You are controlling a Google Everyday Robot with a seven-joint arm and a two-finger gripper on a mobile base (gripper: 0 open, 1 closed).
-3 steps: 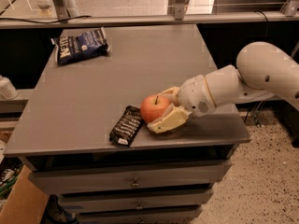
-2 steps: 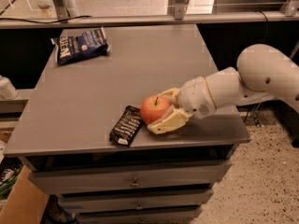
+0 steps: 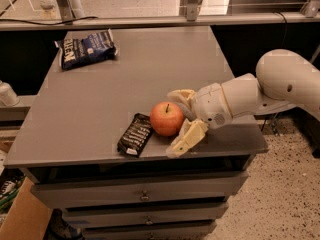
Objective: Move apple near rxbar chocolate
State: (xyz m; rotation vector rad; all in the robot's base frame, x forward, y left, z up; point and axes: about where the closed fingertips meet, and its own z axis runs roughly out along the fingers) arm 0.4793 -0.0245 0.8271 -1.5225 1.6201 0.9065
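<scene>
Camera view: gripper (image 3: pixel 172 124) around apple (image 3: pixel 165 118), beside rxbar chocolate (image 3: pixel 135 134)

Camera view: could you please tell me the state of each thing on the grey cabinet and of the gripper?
Round red-orange apple: resting stem up, close beside the bar.
Flat black-wrapped rxbar chocolate: lying flat near the front edge.
Crinkled blue-and-white chip bag: lying flat, far left corner.
Cream two-finger gripper: open, fingers flanking the apple.
Grey cabinet drawers: shut.

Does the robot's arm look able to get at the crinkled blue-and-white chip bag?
Probably yes: bare grey tabletop lies between, but the end effector straddles the round red-orange apple, and the chip bag sits at the far corner.
</scene>
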